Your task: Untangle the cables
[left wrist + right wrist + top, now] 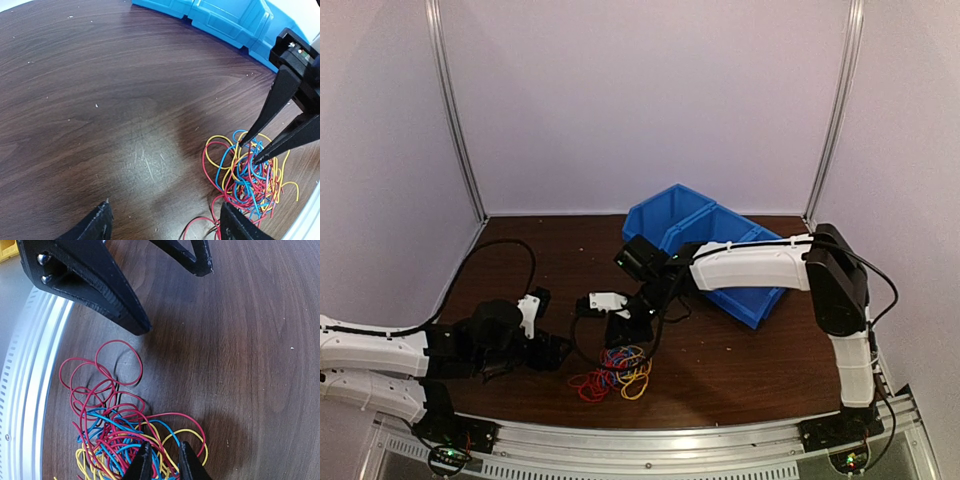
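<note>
The cables [615, 372] lie as one tangled heap of red, blue and yellow loops near the table's front edge. My right gripper [621, 346] reaches down into the top of the heap. In the right wrist view its fingertips stand narrowly apart at the right gripper [164, 445], closed in on several blue, yellow and red strands of the cables [115, 435]. My left gripper [555, 323] hovers just left of the heap, wide open and holding nothing. In the left wrist view the left gripper [165, 205] frames bare wood, with the cables [247, 175] beside its right finger.
A blue bin [670, 215] stands behind the right arm at the back of the table; the same blue bin [225, 20] shows in the left wrist view. An aluminium rail [670, 440] borders the table's front edge close to the heap.
</note>
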You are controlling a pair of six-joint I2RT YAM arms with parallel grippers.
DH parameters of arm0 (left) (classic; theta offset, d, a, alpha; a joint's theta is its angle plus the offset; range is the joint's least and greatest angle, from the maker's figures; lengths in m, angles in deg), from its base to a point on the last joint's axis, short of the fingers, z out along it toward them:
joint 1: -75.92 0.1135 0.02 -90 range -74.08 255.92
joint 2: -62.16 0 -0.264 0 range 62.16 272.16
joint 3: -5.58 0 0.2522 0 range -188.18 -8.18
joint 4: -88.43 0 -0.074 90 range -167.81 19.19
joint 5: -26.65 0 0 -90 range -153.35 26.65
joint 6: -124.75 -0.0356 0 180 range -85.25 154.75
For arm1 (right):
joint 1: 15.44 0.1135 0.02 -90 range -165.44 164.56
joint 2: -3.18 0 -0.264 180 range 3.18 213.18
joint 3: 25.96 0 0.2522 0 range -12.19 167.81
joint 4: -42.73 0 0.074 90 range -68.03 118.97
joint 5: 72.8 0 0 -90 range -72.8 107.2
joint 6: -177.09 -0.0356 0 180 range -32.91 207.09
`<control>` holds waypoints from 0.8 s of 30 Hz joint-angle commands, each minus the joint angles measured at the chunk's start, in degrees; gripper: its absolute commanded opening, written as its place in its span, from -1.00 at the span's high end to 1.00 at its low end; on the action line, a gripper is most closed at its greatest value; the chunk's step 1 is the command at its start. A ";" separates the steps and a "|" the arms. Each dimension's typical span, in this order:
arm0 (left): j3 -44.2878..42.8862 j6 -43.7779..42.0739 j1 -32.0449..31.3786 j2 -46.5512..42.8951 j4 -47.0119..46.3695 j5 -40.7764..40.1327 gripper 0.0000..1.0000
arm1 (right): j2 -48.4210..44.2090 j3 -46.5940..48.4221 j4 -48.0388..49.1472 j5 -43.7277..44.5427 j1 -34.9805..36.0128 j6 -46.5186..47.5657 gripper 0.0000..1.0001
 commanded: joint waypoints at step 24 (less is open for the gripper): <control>-1.13 -8.54 0.38 3.50 -14.73 11.34 -0.51 | -6.41 5.37 -0.31 -1.41 -3.13 -8.24 1.00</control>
